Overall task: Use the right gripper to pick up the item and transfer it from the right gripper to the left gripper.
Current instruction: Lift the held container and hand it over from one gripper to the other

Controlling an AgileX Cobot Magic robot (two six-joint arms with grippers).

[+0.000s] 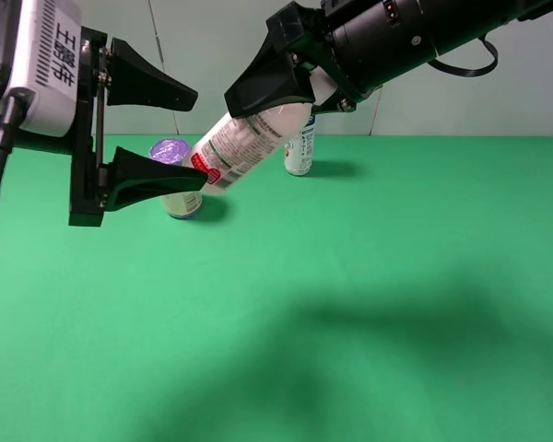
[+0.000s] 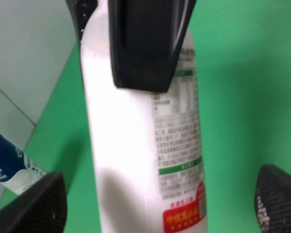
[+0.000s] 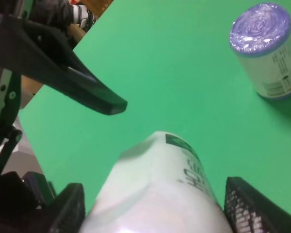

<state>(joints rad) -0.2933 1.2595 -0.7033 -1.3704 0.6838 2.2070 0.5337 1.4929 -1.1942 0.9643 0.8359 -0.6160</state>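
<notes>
Black wedge jaws of the right end effector (image 1: 281, 99) are closed on the white bottle (image 1: 244, 143), gripping it near its top end; the cap is hidden by the jaws. The bottle is held up off the green table (image 1: 396, 295). Its long axis is tilted: the top end is up inside the right end effector, and the base with the red band points down and away from it, toward the left end effector (image 1: 196, 136).

The left end effector is open with its jaws spread wide, one above and one below the bottle's base end in the high view. In the left wrist view the base end sits between the two fingertips (image 2: 39, 206), apart from both. Label text runs along the bottle's length, with a red patch at the base.

Just beyond the left end effector's lower jaw, a purple-lidded can (image 1: 170, 149) stands upright on the table, partly hidden by that jaw. Below and behind the right end effector, a slim bottle (image 1: 300, 147) stands upright on the table, its top hidden behind the held bottle.
</notes>
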